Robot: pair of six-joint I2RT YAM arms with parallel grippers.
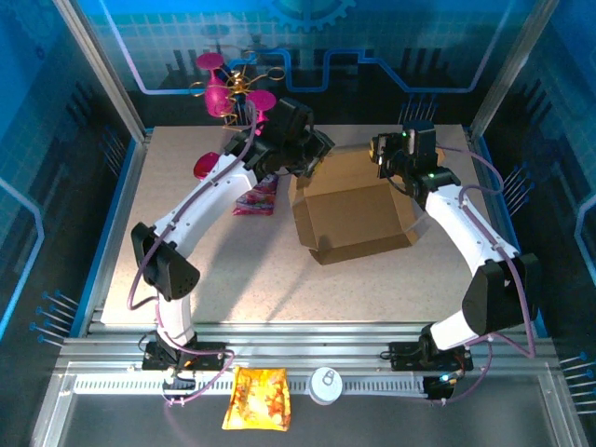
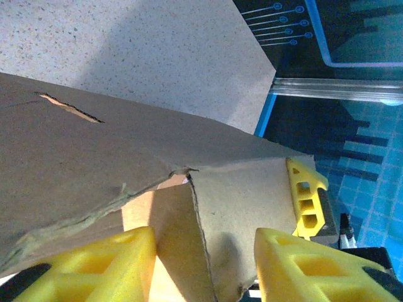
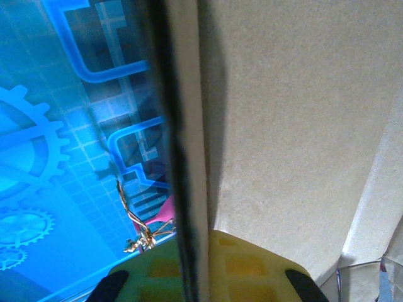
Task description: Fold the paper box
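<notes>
Paper box [image 1: 358, 209] mid-fold: R hand [image 3: 195, 264] clamped on wall [image 3: 283, 126] at 1 o'clock, L hand [image 2: 204, 245] apart astride 11 o'clock flap [image 2: 242, 207]; next prob. needs flap pressed inward.

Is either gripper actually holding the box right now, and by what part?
The right gripper is shut on the paper box, pinching a thin panel edge. The left gripper straddles a flap with jaws open, not gripping.

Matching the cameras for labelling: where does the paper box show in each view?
Top external: paper box centre-right on the table.
Left wrist: across the lower left.
Right wrist: covering the right half.
Shared landmark: blue wall.
</notes>
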